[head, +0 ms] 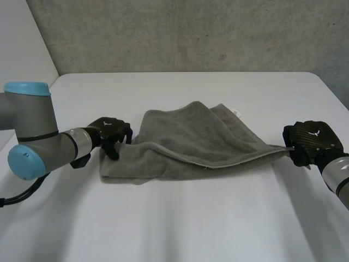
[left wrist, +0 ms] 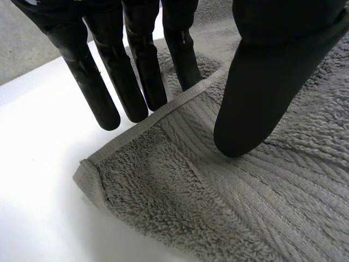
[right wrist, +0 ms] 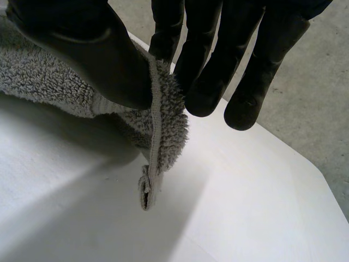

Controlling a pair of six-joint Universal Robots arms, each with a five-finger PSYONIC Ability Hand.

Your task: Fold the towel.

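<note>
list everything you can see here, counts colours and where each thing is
towel: 1, grey, mid-table, partly folded over itself, stretched between the two hands
table: 1, white, under the towel
wall: 1, grey concrete, behind the table
left arm: 1, grey with light-blue caps, at the table's left
right arm: 1, grey, at the table's right
left hand: 1, black, at the towel's left edge
right hand: 1, black, pinching the towel's right corner, corner lifted off the table
</note>
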